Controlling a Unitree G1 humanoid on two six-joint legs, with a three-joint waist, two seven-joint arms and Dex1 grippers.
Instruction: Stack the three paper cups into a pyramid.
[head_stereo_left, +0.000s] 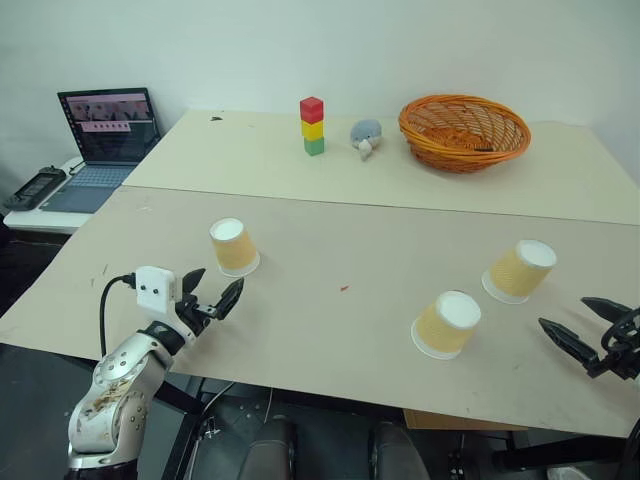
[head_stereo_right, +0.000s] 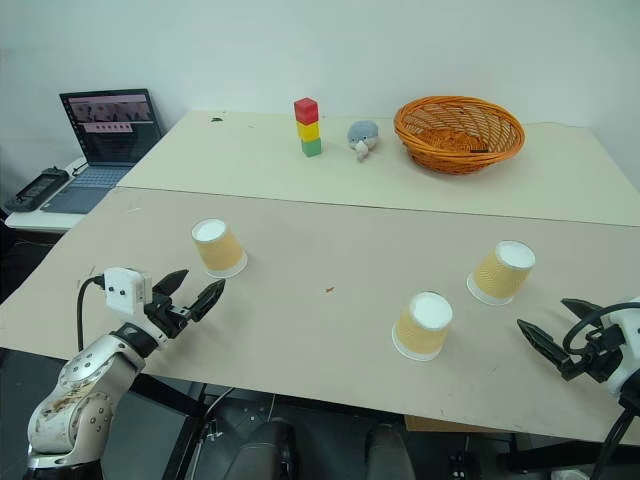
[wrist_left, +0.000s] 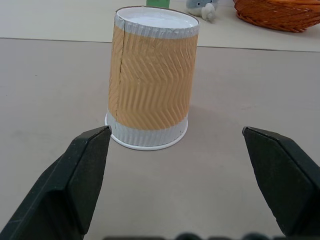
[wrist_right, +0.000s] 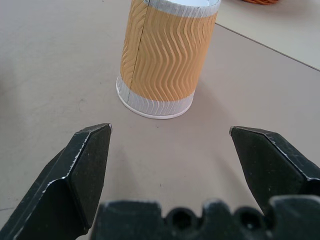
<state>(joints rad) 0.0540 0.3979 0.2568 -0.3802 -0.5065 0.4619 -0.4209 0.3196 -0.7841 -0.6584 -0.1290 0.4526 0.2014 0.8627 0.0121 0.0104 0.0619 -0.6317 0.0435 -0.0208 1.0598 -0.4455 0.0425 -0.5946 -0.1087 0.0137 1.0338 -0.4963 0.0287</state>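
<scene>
A: Which way do the cups stand?
B: All upside down, long axes upright, spread across the table (head_stereo_left: 320, 230): left cup (head_stereo_left: 233, 246), middle cup (head_stereo_left: 447, 324), right cup (head_stereo_left: 519, 269).
A: And the grippers?
B: Left gripper (head_stereo_left: 212, 297) points level at the left cup, fingers spread, empty. Right gripper (head_stereo_left: 585, 330) tilts slightly downward beside the right cup, likewise spread.

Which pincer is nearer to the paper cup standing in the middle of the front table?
The right pincer. It is open, just right of the middle cup. The left pincer, also open, is far off to its left, by the left cup.
</scene>
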